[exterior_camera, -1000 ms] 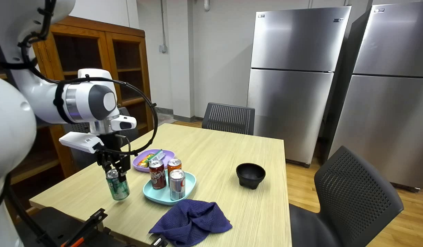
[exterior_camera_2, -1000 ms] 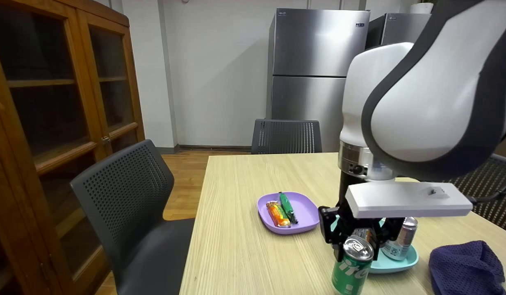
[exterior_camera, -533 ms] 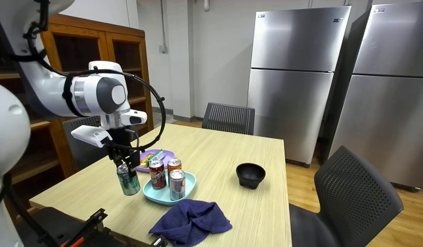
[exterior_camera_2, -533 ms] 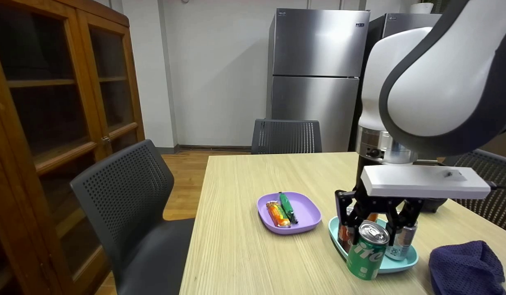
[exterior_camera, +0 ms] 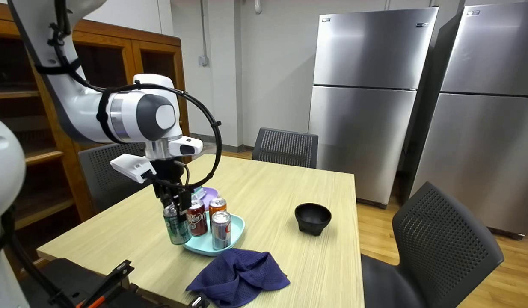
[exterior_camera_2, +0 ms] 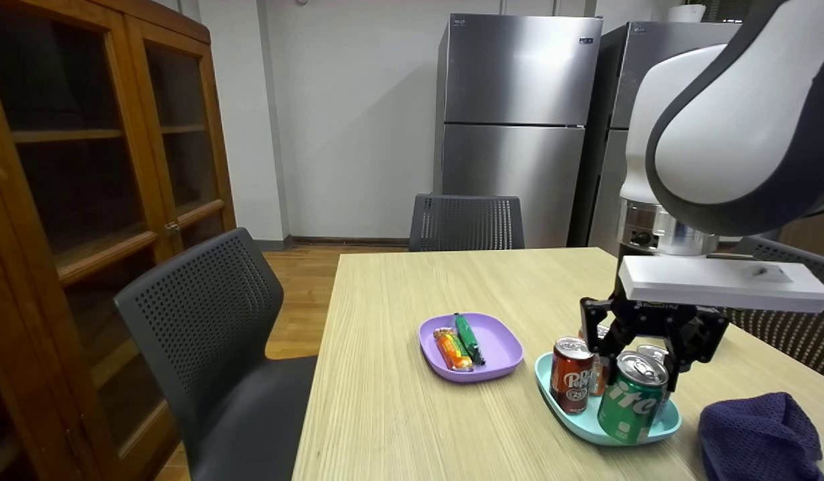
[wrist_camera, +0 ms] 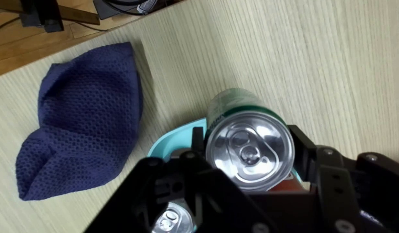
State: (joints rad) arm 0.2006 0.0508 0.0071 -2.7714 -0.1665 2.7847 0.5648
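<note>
There's a navy cloth (wrist_camera: 86,129), rumpled, at your nine o'clock in the wrist view. In an exterior view you've got a black bowl (exterior_camera: 313,218) at five o'clock, a dark chair (exterior_camera: 446,244) at four, a steel fridge (exterior_camera: 366,111) at two and another fridge (exterior_camera: 482,141) at three. Look, in an exterior view, at five o'clock: a purple plate (exterior_camera_2: 502,341) carrying two wrapped snacks (exterior_camera_2: 453,349), one orange, one green, and a wooden cabinet (exterior_camera_2: 111,252) filling nine.

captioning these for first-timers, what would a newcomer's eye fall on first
Probably the green can, clasped in the black gripper close to the light blue tray. Next, perhaps, the crumpled dark blue cloth lying on the table near that tray. Beyond the table, a tall steel fridge stands out in both exterior views.
</note>
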